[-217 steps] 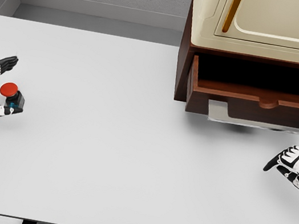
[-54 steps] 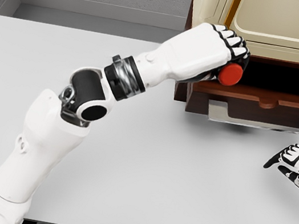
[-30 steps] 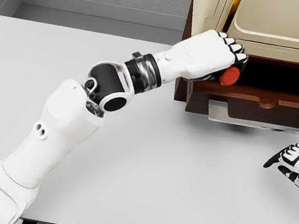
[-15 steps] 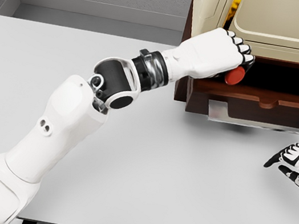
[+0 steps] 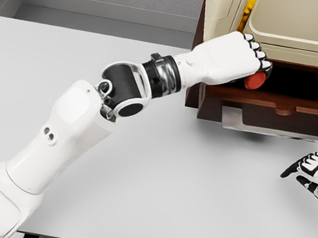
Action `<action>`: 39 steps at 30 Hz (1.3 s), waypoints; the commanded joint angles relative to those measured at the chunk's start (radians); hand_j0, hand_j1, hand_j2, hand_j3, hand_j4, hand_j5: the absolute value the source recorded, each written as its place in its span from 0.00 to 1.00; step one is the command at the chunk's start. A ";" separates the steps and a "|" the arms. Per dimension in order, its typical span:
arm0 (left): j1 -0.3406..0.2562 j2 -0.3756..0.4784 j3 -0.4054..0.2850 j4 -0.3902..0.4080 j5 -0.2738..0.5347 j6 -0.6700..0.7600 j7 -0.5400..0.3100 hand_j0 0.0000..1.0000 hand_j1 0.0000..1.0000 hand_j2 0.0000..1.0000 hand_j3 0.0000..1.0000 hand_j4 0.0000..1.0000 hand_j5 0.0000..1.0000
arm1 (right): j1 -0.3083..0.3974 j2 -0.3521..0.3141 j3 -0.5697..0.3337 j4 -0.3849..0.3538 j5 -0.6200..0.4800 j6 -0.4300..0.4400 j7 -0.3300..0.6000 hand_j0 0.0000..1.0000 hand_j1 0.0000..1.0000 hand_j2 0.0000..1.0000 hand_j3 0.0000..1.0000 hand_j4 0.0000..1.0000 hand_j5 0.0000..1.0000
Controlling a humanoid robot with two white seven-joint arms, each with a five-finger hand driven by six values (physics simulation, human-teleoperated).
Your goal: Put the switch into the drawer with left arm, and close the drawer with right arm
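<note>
The switch (image 5: 255, 81), of which only its red round button shows, is held in my left hand (image 5: 239, 58). The fingers are curled around it over the left part of the open drawer (image 5: 285, 104). That drawer is dark brown wood with a grey metal handle (image 5: 283, 125) and stands pulled out of the cabinet base. The switch's body is hidden under the hand. My right hand (image 5: 316, 177) rests on the table at the right edge, below the drawer's right end, fingers relaxed and holding nothing.
A cream cabinet (image 5: 286, 24) with a brass handle sits on top of the brown drawer unit at the back right. The white table (image 5: 195, 193) spreads in front. My left arm (image 5: 76, 135) stretches diagonally across its left half.
My left hand has carried the switch from the table's far left to the drawer, and in the last second moved it slightly right and deeper over the opening. The right hand has stayed put.
</note>
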 commanded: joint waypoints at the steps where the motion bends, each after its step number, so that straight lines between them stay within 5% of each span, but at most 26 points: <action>1: 0.000 0.000 -0.003 0.001 0.002 0.002 0.001 0.59 0.59 0.59 0.59 0.59 0.59 | 0.000 -0.002 0.000 0.000 -0.006 -0.001 0.000 0.52 0.52 0.52 0.52 0.52 0.52; 39: 0.000 0.000 -0.046 -0.006 -0.028 0.075 0.005 0.73 0.73 0.73 0.73 0.73 0.73 | 0.000 -0.003 0.000 0.006 -0.007 -0.001 -0.002 0.52 0.52 0.52 0.52 0.52 0.52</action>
